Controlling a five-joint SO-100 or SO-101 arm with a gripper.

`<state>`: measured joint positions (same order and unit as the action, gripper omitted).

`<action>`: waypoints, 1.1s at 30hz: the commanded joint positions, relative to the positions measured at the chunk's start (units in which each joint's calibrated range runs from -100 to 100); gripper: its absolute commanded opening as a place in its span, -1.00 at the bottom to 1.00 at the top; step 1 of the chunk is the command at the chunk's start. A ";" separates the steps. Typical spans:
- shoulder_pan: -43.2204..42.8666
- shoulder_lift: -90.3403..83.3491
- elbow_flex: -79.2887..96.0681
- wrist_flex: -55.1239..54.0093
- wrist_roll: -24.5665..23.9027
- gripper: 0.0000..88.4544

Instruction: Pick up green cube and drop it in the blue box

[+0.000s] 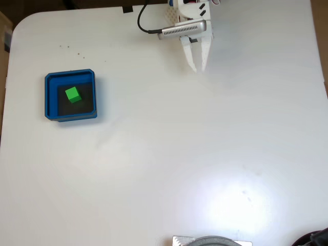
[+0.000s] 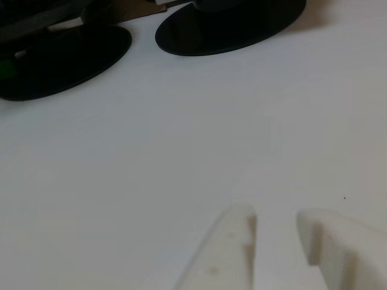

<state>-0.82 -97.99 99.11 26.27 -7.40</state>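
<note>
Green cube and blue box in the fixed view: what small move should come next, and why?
Probably none beyond staying parked. The green cube already sits on the dark floor inside the blue box, and the end effector is far off near the table's top edge, holding nothing, fingers nearly together.

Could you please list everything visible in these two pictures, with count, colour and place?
table: one, white, under everything.
blue box: one, blue walls, black floor, left side in the fixed view.
green cube: one, bright green, inside the blue box.
black bases: two, dark ovals, top of the other view.
cable: one, black, top edge by the arm.
gripper: one, white, top centre in the fixed view, fingers slightly parted, holding nothing.
</note>
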 commanded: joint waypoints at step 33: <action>-0.25 -0.33 0.09 -0.71 0.34 -0.98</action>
<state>-0.82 -97.99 99.19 26.27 -7.40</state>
